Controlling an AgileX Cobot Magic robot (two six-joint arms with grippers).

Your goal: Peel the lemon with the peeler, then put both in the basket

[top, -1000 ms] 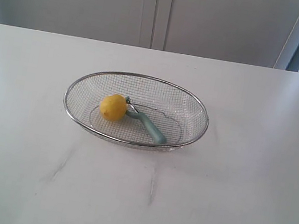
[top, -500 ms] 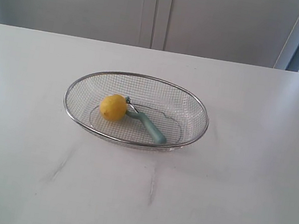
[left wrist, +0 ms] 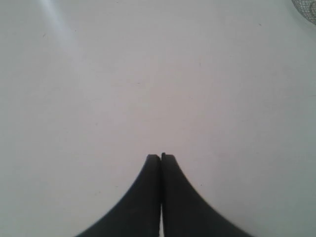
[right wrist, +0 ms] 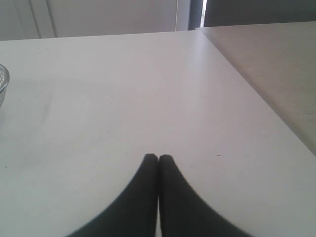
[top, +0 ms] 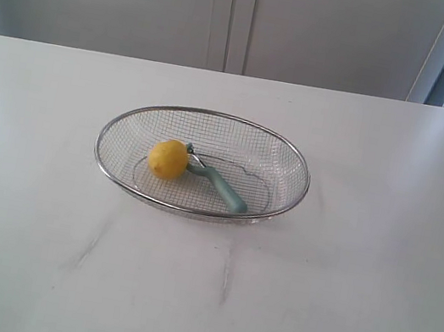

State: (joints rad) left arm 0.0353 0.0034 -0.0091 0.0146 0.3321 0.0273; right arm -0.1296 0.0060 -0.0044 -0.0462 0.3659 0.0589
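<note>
The yellow lemon [top: 168,159] lies in the left part of the silver wire-mesh basket [top: 290,150] in the middle of the white table. Beside it on the right lies the teal-handled peeler [top: 220,187], its metal head touching the lemon. Neither arm shows in the exterior view. My left gripper [left wrist: 160,156] is shut with nothing in it, over bare table; a bit of the basket's mesh [left wrist: 305,9] shows at one corner of that view. My right gripper [right wrist: 158,157] is also shut and empty, with the basket's rim [right wrist: 4,81] at the edge of its view.
The white table [top: 351,309] has faint grey scuff marks [top: 87,250] in front of the basket. A second, beige surface [right wrist: 276,64] adjoins the table's edge in the right wrist view. Pale cabinet doors [top: 232,13] stand behind the table.
</note>
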